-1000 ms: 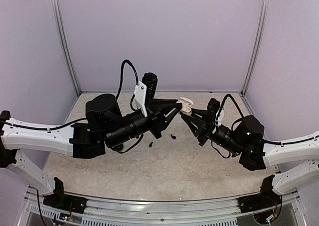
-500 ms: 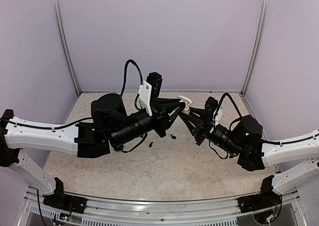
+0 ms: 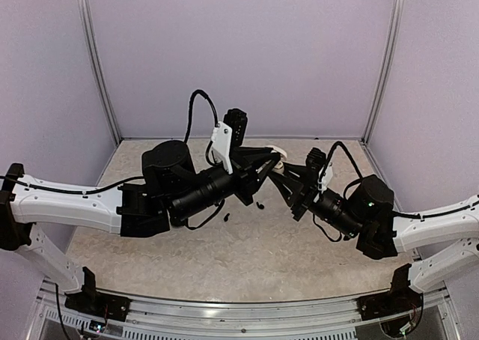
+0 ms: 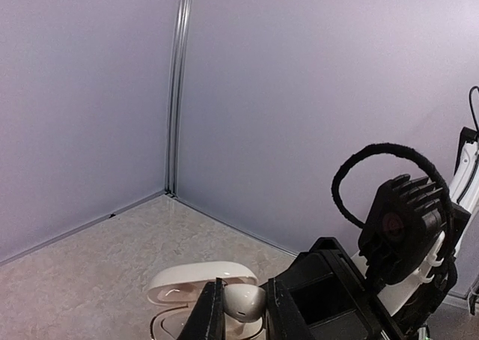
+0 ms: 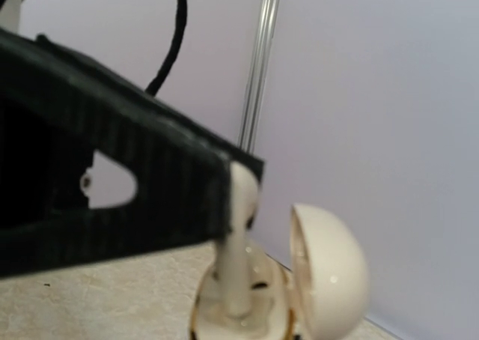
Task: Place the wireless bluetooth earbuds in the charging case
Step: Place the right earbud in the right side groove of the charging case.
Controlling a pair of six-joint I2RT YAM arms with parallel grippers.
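1. Top view: bright, even, diffuse light; shadows on the table point(image 3: 247, 257) faint and soft; focus sharp.
2. Left wrist view: bright and sharp; soft sheen on the charging case point(image 4: 187, 281).
3. Right wrist view: blurred throughout; close foreground darkest.

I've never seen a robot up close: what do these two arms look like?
The left arm and right arm have white shell links, then chunky black joints with looped black cables. The left tool and right tool are black, with two pointed fingers. A green light glows on the right arm.
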